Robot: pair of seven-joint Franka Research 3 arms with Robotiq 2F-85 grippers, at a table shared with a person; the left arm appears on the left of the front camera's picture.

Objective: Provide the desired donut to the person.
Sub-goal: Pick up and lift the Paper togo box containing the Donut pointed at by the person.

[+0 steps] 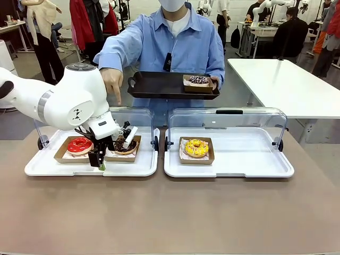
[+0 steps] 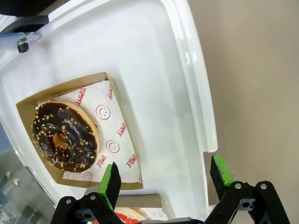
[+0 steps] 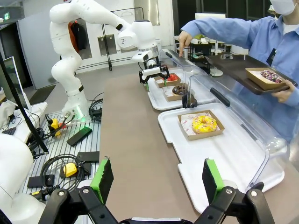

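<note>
Left gripper released, jaws wide, low over the left tray, chocolate donut in its box just beside one finger, untouched; right gripper also released.

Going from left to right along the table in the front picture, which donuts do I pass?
red donut → chocolate donut → yellow donut
</note>
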